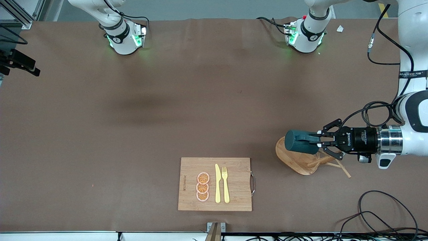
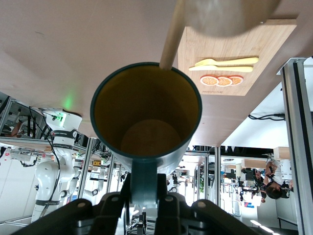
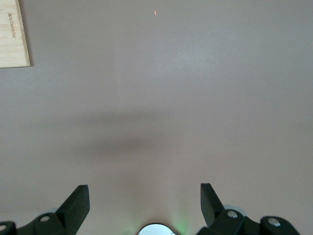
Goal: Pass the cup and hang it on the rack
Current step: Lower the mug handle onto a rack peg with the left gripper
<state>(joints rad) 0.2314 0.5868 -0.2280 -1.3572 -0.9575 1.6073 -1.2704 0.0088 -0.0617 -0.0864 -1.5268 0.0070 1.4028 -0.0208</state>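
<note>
The dark teal cup (image 1: 300, 141) lies on its side in the air over the wooden rack (image 1: 294, 158), near the left arm's end of the table. My left gripper (image 1: 317, 140) is shut on the cup's small handle (image 2: 144, 180). In the left wrist view the mustard-yellow inside of the cup (image 2: 146, 112) faces the camera. A thin rack dowel (image 2: 171, 36) reaches down to the cup's rim; I cannot tell whether they touch. My right gripper (image 3: 144, 196) hangs open over bare brown table with nothing between its fingers. It shows in part at the left edge of the front view.
A rectangular wooden cutting board (image 1: 237, 197) lies near the front edge, with a yellow knife (image 1: 217, 183), a yellow fork (image 1: 225, 184) and orange slices (image 1: 202, 186) on it. Loose black cables (image 1: 384, 214) lie near the front corner at the left arm's end.
</note>
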